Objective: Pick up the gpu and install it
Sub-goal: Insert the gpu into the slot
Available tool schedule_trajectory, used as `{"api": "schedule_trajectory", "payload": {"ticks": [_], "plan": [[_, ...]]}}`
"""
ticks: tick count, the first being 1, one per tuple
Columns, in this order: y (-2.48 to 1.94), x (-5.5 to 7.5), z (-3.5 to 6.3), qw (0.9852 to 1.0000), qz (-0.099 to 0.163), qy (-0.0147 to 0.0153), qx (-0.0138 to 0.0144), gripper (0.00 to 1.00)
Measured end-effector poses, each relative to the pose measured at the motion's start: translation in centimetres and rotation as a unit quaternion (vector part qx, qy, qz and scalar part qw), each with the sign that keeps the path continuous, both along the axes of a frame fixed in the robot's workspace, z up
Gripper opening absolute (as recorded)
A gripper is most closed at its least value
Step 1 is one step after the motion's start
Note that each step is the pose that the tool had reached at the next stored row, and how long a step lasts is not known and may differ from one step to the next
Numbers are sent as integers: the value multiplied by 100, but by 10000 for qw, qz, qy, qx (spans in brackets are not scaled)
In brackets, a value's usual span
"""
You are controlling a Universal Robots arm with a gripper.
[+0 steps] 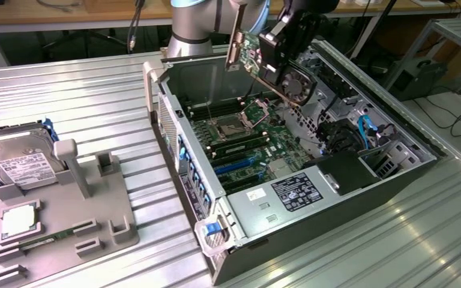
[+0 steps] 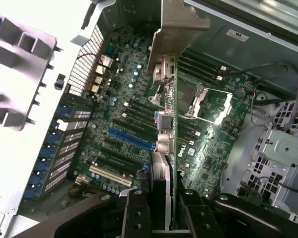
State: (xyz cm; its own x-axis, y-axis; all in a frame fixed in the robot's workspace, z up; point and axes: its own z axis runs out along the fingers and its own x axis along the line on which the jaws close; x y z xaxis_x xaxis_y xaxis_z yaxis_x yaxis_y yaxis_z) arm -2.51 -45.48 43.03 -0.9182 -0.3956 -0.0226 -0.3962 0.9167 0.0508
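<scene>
Jaws closed partway, gripping the gpu (image 1: 254, 57); I held the card tilted on edge above the open computer case (image 1: 311, 240), over its motherboard (image 2: 124, 119), not touching the blue slot (image 2: 131, 139).

Green gpu (image 1: 251, 54), black fan (image 1: 297, 84); green motherboard (image 1: 251, 138), blue slots (image 1: 232, 167); ribbed silver table (image 1: 78, 90); grey tray (image 1: 102, 204) at eight o'clock.

I see an open computer case (image 1: 206, 81) on the slatted table (image 1: 78, 96), motherboard (image 1: 247, 141) exposed; at the exterior view's left, a hard drive (image 1: 18, 162) sits in a grey holder (image 1: 94, 210).
</scene>
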Motion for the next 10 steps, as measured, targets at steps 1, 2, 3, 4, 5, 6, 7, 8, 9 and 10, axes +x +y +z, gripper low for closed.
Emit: {"api": "schedule_trajectory", "payload": {"ticks": [1, 2, 3, 4, 5, 6, 7, 8, 9, 10], "plan": [[0, 0, 0, 10000, 70, 0, 1, 28], [0, 0, 0, 9999, 105, 0, 1, 28], [0, 0, 0, 9999, 145, 0, 1, 28], [0, 0, 0, 9998, 185, 0, 1, 28], [0, 0, 0, 9998, 218, 0, 1, 28], [0, 0, 0, 9997, 261, 0, 1, 28], [0, 0, 0, 9996, 297, 0, 1, 28], [0, 0, 0, 9993, 375, 0, 1, 28], [0, 0, 0, 9991, 419, 0, 1, 28], [0, 0, 0, 9989, 458, 0, 1, 28]]}}
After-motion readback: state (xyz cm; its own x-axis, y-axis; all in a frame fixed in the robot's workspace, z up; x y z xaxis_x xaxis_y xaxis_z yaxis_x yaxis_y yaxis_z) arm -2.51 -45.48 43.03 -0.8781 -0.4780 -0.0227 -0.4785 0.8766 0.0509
